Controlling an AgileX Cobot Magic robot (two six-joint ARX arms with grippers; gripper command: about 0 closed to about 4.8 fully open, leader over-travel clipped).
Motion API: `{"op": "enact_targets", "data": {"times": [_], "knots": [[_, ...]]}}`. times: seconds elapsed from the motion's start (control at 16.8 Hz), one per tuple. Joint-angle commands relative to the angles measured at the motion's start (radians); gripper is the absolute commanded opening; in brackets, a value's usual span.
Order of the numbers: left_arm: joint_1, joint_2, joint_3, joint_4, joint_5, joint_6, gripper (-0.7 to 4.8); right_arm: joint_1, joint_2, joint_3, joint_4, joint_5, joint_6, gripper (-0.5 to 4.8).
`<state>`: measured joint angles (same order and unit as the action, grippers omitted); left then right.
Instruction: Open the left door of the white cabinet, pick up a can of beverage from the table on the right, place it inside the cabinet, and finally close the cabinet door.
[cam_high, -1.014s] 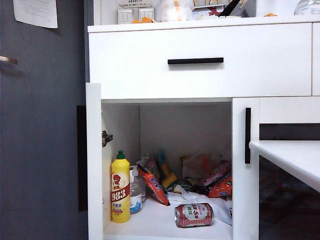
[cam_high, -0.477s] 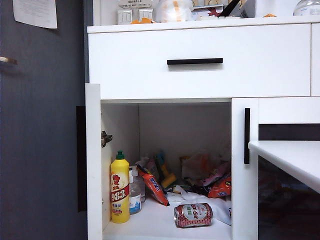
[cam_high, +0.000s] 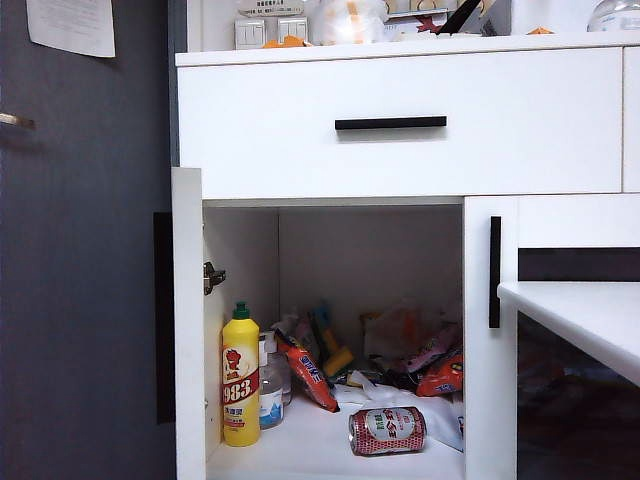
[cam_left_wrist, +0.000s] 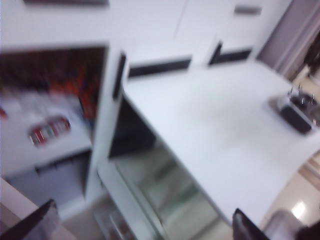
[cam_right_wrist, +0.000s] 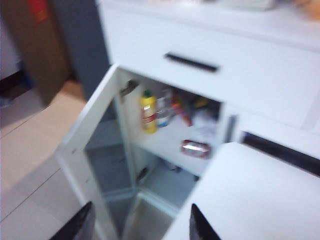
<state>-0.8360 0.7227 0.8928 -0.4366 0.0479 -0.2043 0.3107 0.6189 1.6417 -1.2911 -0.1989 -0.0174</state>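
Now we see the tall white cabinet (cam_high: 400, 120) with its white-framed left door (cam_high: 187, 330) swung fully open, so the exterior view shows only the door's thin edge. The small red drink can with a white label and silvery ends (cam_high: 387, 430) lies on its side on the cabinet's upper shelf, near the front edge. To the left of it stands the tall yellow bottle with a green cap (cam_high: 240, 378), upright and close to the open door. Behind them, some colourful snack packets (cam_high: 440, 372) are piled at the back of the shelf. The closed right door with its vertical black bar handle (cam_high: 495, 272) stands just beside the can's compartment.

The plain white worktop with a rounded edge (cam_high: 580, 315) comes into the exterior view from the right, and we see nothing lying on the part that shows there.

Neither arm appears in the exterior view. In the left wrist view, the left hand (cam_left_wrist: 145, 227) has its fingers spread wide, with nothing between them, above the worktop and the floor. In the right wrist view, the right hand (cam_right_wrist: 137, 222) is about half open, holding nothing, raised in front of the cabinet and looking down on the open door.
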Motion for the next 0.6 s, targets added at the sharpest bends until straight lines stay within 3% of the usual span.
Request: {"op": "enact_targets", "data": {"times": [0.06,0.18,0.36,0.6], "knots": [[0.000,0.061,0.001,-0.019,-0.093,-0.005,4.79,0.000,-0.103,-0.367,0.309,-0.066,-0.010,2.39],[0.001,0.085,0.001,-0.041,-0.238,0.034,4.79,0.000,-0.154,-0.592,0.520,-0.066,-0.006,2.37],[0.006,0.145,0.001,-0.049,-0.479,0.138,4.79,0.000,-0.167,-0.845,0.768,-0.065,0.099,2.37],[0.108,0.277,0.001,-0.063,-0.519,0.197,4.79,0.000,-0.169,-0.893,0.826,-0.057,0.095,1.99]]}}
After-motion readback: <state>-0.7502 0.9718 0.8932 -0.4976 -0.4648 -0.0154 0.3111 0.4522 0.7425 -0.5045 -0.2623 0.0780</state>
